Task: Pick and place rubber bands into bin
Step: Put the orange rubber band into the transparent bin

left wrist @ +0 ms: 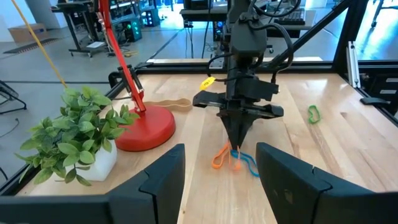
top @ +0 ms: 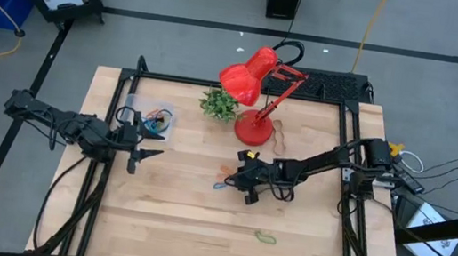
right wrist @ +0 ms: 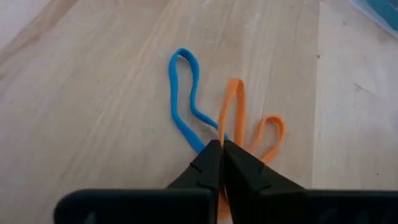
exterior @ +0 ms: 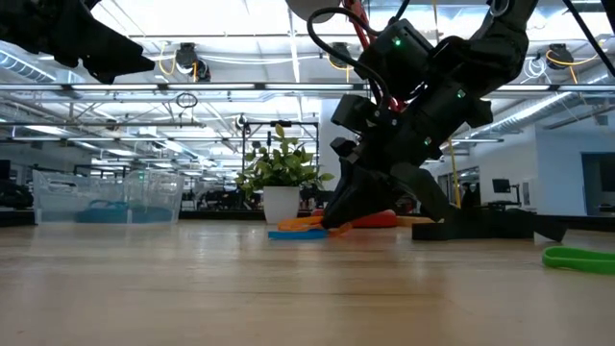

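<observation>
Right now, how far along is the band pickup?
Done: several bands already lie in the bin. In hand: right gripper is shut on the orange band, down on the table, blue band beside it. Left: blue, green band, brown band. Left gripper waits, open.

Evenly lit from overhead, with rows of bright ceiling lights (exterior: 317,38) blown out to white glare in the low view. Soft, short shadows only, under the red lamp (top: 256,96) and arms on the pale table (top: 188,230). Blurred at the near tabletop in the low view; sharp in the right wrist view on the orange band (right wrist: 233,115).
</observation>
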Available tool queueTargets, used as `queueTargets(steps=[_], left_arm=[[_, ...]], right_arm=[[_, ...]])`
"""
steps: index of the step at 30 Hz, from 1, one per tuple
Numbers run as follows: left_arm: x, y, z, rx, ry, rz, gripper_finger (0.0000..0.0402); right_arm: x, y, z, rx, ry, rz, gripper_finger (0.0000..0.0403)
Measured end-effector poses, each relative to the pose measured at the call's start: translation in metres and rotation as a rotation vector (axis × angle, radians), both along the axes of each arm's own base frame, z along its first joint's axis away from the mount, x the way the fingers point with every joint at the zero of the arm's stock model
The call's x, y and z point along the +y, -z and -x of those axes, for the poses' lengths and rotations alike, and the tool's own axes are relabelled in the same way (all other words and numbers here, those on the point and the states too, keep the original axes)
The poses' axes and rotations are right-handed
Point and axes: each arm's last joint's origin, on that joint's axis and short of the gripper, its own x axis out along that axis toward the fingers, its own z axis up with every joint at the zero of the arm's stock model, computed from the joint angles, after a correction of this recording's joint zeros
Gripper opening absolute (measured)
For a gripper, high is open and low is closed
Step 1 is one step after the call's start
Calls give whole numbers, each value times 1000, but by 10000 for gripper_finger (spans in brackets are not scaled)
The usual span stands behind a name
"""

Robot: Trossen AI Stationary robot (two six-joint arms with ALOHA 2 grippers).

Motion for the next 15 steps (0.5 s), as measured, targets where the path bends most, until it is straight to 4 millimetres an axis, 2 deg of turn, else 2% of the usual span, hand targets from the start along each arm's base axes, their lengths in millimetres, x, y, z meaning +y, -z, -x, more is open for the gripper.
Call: queueTargets(steps=[10,15], left_arm=[[0,0,0,0,0,0,202],[0,0,0,0,0,0,203]], right_arm=[[0,0,0,-4,1,0,3],[0,-18,-1,-79,1,-6,1]])
